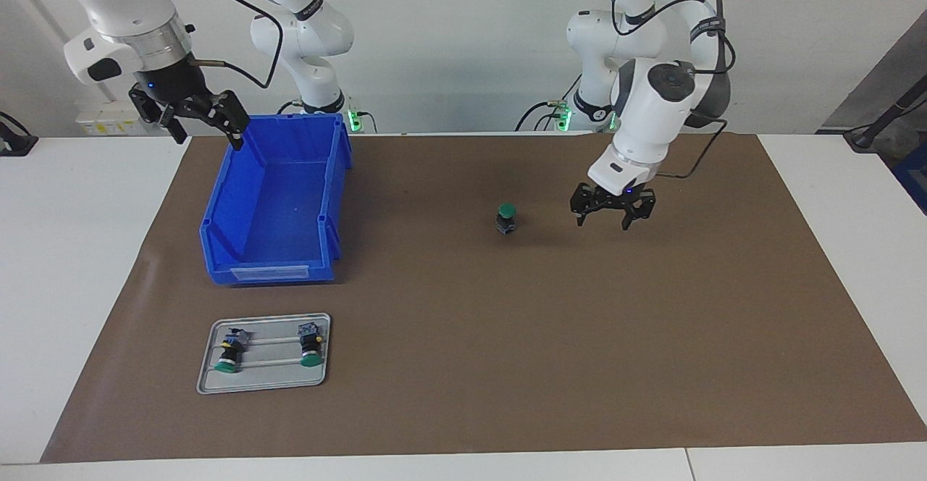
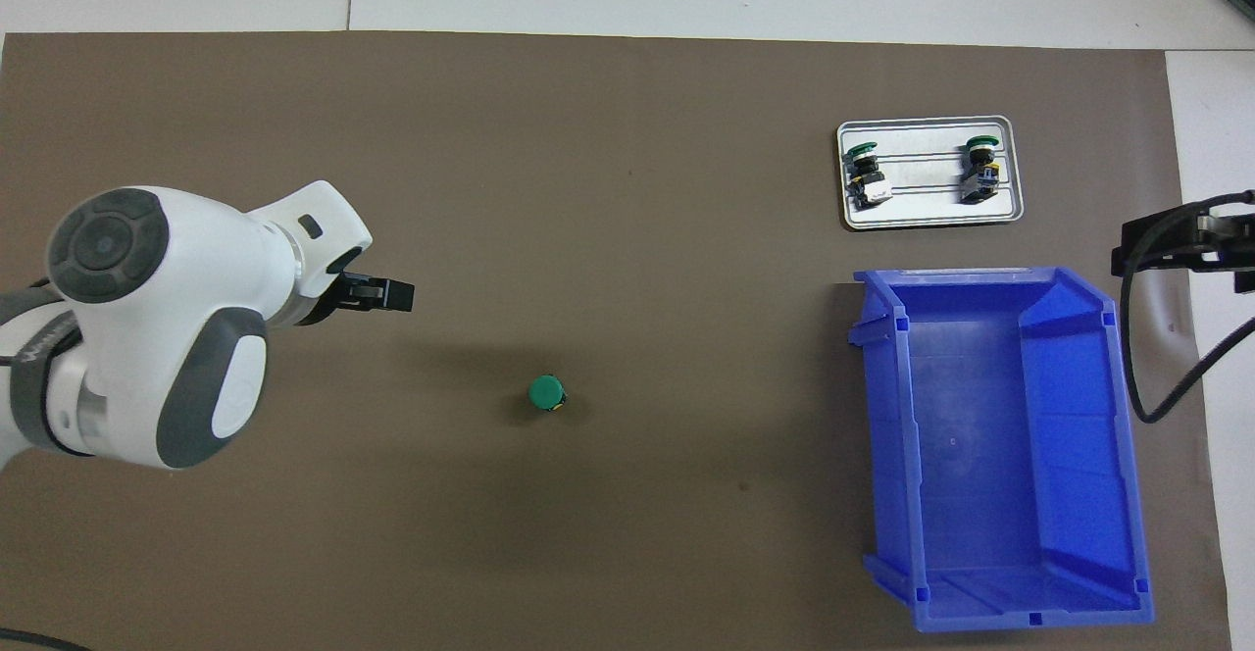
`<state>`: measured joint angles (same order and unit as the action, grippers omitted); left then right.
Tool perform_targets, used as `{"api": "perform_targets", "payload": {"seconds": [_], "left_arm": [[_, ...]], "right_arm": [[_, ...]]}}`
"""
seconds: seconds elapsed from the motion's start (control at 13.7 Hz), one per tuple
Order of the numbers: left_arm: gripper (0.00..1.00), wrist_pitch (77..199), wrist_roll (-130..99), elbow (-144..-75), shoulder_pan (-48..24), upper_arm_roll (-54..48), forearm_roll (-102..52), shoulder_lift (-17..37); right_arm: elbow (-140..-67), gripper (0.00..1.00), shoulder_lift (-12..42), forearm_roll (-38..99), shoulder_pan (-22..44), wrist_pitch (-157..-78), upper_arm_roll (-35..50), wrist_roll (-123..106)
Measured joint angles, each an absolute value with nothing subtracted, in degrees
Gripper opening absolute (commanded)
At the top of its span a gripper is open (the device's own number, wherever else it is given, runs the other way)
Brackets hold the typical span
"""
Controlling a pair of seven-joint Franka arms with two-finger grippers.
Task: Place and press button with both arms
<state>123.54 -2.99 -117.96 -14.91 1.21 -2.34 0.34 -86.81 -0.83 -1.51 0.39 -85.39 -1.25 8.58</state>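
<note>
Brown mat [image 1: 507,365] [image 2: 627,190] spread flat over a white table [image 1: 72,264]. Near the middle of that mat, standing upright with the green cap on top and the dark body below: the button [image 1: 506,218] [image 2: 545,393], alone, touched by nothing.

Hanging low over bare mat beside the button, toward the left arm's end of the table: the left gripper [image 1: 614,214] [image 2: 392,293]. Jaws spread wide, fingertips pointing down, nothing between them. Clear gap of mat between gripper and button in the facing view.

Raised high toward the right arm's end of the table: the right gripper [image 1: 206,130], over the corner of the blue bin [image 1: 221,213] [image 2: 1128,455] that lies farthest from the robots. Jaws likewise spread wide and holding nothing. No contact with the bin's rim to be made out.

Blue bin resting on the mat, open top upward, its low front lip turned away from the robots; inside, only bare blue floor.

Farther from the robots than the bin and just beside it: a small grey metal tray [image 1: 264,317] [image 2: 927,124]. Lying on their sides in it, well apart from each other, two more green-capped buttons [image 1: 232,354] [image 1: 311,347], caps pointing away from the robots.
</note>
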Motion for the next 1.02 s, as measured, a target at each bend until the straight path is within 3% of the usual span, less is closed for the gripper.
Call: {"api": "perform_targets", "payload": {"seconds": [0.44, 0.8, 1.02], "left_arm": [[1.0, 107.8, 7.6, -103.8, -4.9, 1.3, -2.3, -0.4], [1.0, 96.1, 8.0, -92.4, -3.7, 1.3, -2.3, -0.6], [1.0, 91.1, 8.0, -89.0, -3.2, 1.3, -2.3, -0.6]], "right_arm": [[-86.8, 1.0, -0.8, -1.5, 0.4, -85.4, -1.2, 8.6], [-86.8, 1.0, -0.8, -1.5, 0.4, -85.4, -1.2, 8.6], [-86.8, 1.0, -0.8, -1.5, 0.4, -85.4, -1.2, 8.6]]}}
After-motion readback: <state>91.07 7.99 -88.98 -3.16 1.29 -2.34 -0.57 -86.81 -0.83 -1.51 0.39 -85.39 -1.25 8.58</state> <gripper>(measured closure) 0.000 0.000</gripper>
